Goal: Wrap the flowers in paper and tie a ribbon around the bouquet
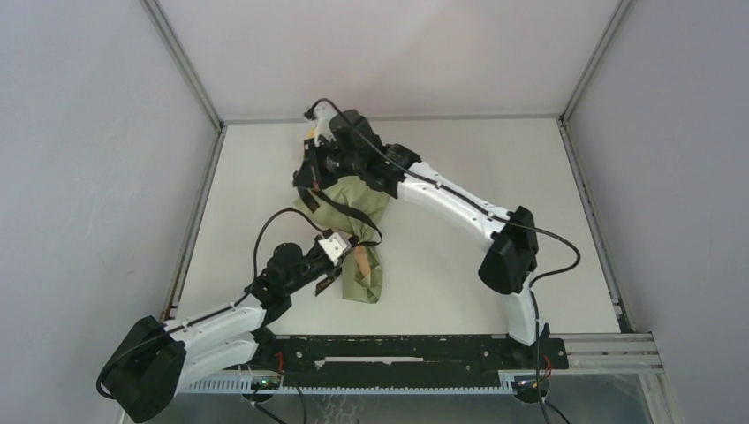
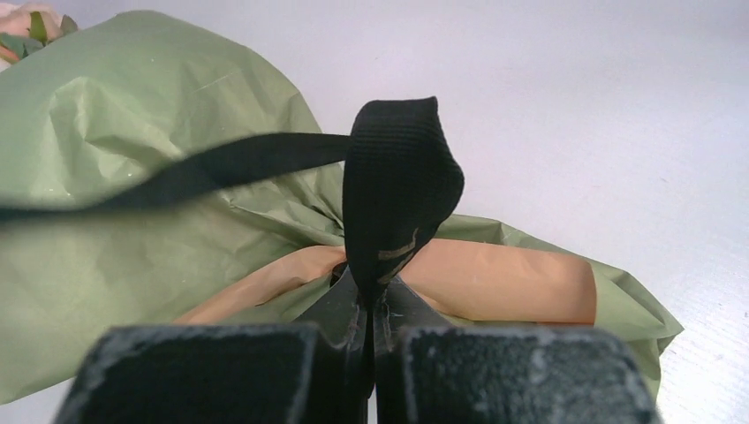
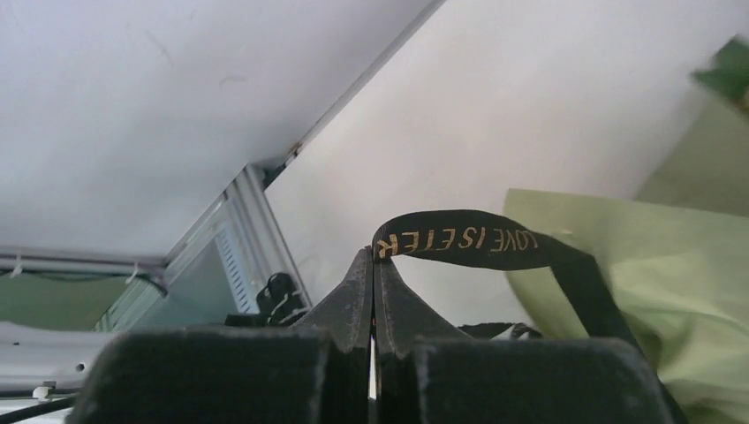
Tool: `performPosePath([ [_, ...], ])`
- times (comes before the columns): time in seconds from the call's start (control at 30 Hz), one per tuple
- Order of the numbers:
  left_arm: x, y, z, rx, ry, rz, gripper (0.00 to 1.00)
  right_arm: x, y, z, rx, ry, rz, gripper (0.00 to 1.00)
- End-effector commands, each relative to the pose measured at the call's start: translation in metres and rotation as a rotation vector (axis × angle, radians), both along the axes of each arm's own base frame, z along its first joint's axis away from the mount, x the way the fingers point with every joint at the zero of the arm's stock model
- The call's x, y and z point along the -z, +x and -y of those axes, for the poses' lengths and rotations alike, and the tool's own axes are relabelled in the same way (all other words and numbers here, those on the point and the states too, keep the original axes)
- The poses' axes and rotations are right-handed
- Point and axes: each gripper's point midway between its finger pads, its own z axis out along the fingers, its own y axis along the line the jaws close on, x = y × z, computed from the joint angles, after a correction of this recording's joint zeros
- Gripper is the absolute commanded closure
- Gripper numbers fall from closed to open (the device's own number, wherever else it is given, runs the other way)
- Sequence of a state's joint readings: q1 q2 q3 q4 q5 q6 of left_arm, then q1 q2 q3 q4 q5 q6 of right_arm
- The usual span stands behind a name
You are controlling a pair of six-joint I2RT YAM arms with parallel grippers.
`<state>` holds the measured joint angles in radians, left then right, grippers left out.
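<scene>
The bouquet (image 1: 360, 265) lies on the bench (image 1: 459, 274) between the two arms, one green cone with peach lining. The left pincer (image 2: 371, 296) is clamped on the single black ribbon (image 2: 397, 177) at the cone's neck — the right pincer (image 3: 373, 265) pinches its other end, over the wide end.

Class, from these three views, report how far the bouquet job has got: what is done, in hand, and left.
Done: the olive-green paper is wrapped around the flowers. In hand: the left gripper and right gripper are each shut on the black ribbon, which crosses the paper. Left: no finished knot shows, so tying remains.
</scene>
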<state>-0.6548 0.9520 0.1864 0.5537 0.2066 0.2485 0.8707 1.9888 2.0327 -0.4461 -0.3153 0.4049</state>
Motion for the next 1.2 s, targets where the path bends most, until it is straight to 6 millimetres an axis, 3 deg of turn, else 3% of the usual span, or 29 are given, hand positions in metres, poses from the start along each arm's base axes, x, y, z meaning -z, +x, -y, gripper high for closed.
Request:
performPosePath([
  [0.0,-0.013,-0.005,0.006,0.044,-0.025,0.075,1.00,0.012,-0.012,-0.020,-0.070,0.031,-0.112,1.00],
  [0.1,-0.012,-0.006,0.007,0.054,-0.026,0.072,1.00,0.024,-0.020,-0.029,-0.111,0.004,-0.138,0.98],
  [0.23,-0.014,-0.007,0.009,0.064,-0.032,0.075,1.00,0.042,-0.021,-0.020,-0.134,-0.107,-0.135,0.55],
  [0.3,-0.013,-0.006,0.009,0.059,-0.031,0.070,1.00,0.041,-0.018,-0.008,-0.137,-0.136,-0.123,0.23],
  [0.4,-0.013,-0.005,0.008,0.048,-0.033,0.061,1.00,0.026,-0.007,0.018,-0.102,-0.161,-0.055,0.02],
  [0.6,-0.012,-0.001,0.004,0.005,-0.040,0.035,1.00,0.017,0.006,0.089,0.051,-0.137,-0.024,0.00],
  [0.67,-0.011,0.000,0.003,-0.004,-0.037,0.033,1.00,0.021,-0.003,0.110,0.074,-0.047,-0.059,0.03],
  [0.77,-0.011,-0.001,0.004,0.006,-0.037,0.030,1.00,0.043,-0.030,0.129,0.056,0.054,-0.135,0.09],
  [0.87,-0.010,-0.001,0.006,0.012,-0.036,0.027,1.00,0.061,-0.068,0.121,-0.050,0.087,-0.193,0.14],
  [0.93,-0.011,0.000,0.006,0.012,-0.032,0.028,1.00,0.067,-0.081,0.113,-0.085,0.081,-0.193,0.16],
  [1.03,-0.012,0.000,0.006,0.011,-0.033,0.032,1.00,0.083,-0.083,0.109,-0.070,0.039,-0.206,0.20],
  [1.17,-0.010,0.000,0.006,0.014,-0.030,0.028,1.00,0.105,-0.075,0.104,-0.051,0.009,-0.249,0.37],
])
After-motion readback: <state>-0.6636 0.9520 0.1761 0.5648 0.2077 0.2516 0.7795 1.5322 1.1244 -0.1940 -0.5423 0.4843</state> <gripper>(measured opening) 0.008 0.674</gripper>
